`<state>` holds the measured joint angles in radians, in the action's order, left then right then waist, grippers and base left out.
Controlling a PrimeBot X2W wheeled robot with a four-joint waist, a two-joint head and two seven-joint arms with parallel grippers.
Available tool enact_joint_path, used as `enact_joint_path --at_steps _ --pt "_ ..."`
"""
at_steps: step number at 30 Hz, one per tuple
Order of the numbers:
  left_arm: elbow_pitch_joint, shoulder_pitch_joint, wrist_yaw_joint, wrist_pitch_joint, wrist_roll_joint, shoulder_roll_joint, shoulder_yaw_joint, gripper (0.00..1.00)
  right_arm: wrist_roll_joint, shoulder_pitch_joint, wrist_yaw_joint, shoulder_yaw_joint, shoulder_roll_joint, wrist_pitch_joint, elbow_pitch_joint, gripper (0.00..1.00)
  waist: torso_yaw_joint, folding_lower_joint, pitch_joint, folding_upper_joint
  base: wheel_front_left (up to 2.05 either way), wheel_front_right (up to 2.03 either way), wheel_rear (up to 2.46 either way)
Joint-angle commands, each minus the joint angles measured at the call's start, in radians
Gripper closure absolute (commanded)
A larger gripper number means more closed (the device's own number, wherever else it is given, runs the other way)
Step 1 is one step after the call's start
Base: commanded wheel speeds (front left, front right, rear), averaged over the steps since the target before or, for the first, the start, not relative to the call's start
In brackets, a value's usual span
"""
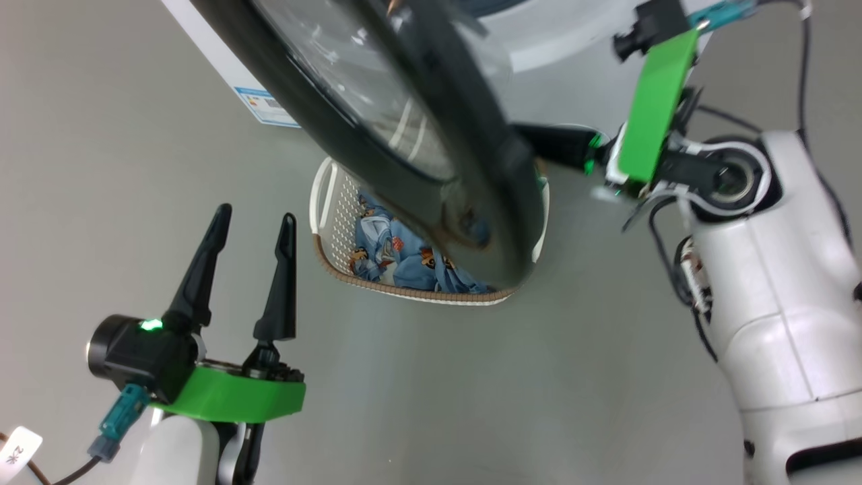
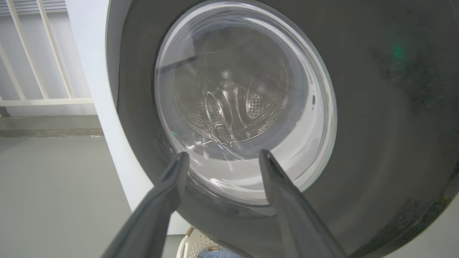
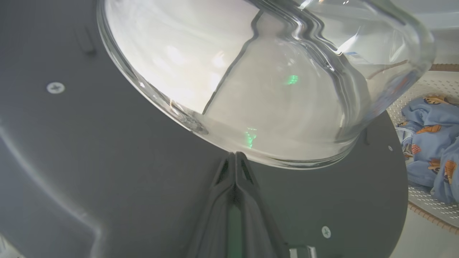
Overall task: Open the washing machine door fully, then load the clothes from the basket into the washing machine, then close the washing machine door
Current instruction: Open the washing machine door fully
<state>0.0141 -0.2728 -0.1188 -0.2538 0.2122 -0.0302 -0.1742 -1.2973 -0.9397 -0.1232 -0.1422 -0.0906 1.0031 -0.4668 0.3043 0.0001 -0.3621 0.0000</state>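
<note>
Washing machine door [image 1: 491,175] looks stiff, glass fragile, best pushed at rim; right tool [image 3: 235,154] closed empty, left tool [image 1: 256,215] open

Basket [image 1: 339,202] pt. hidden by door [image 1: 502,202].

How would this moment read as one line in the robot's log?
washing machine door: partly open | right gripper: shut, tips at its inner face | left gripper: open, empty | clothes: in basket

White arm shells [image 1: 774,303], green wrist brackets [image 1: 236,401], long black tapered fingers [image 1: 200,269], teal cable plug [image 1: 124,411].
</note>
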Motion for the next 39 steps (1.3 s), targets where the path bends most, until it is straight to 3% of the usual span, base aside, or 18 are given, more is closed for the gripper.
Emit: enact_joint_path --at_steps 1,13,21,39 --pt "-0.022 0.005 -0.003 -0.008 -0.011 -0.020 0.033 0.00 -0.018 0.024 -0.008 -0.042 0.040 0.008 0.042 1.00 0.006 -0.0001 0.007 0.0000 0.00 0.00 0.00" --pt "-0.010 0.025 0.001 -0.008 -0.010 -0.020 0.041 0.00 -0.201 0.076 -0.008 -0.308 0.040 -0.130 0.093 1.00 0.021 -0.0001 0.046 0.0000 0.00 0.00 0.00" --pt "-0.003 0.037 0.004 -0.008 -0.015 -0.020 0.060 0.00 -0.283 0.066 -0.008 -0.429 0.040 -0.220 0.073 1.00 0.012 -0.0001 0.073 0.0000 0.00 0.00 0.00" --pt "0.016 0.101 -0.006 -0.008 -0.074 -0.020 0.185 0.00 -0.331 0.174 -0.008 -0.381 0.014 -0.313 0.120 1.00 -0.097 -0.0001 0.168 0.0000 0.00 0.00 0.00"
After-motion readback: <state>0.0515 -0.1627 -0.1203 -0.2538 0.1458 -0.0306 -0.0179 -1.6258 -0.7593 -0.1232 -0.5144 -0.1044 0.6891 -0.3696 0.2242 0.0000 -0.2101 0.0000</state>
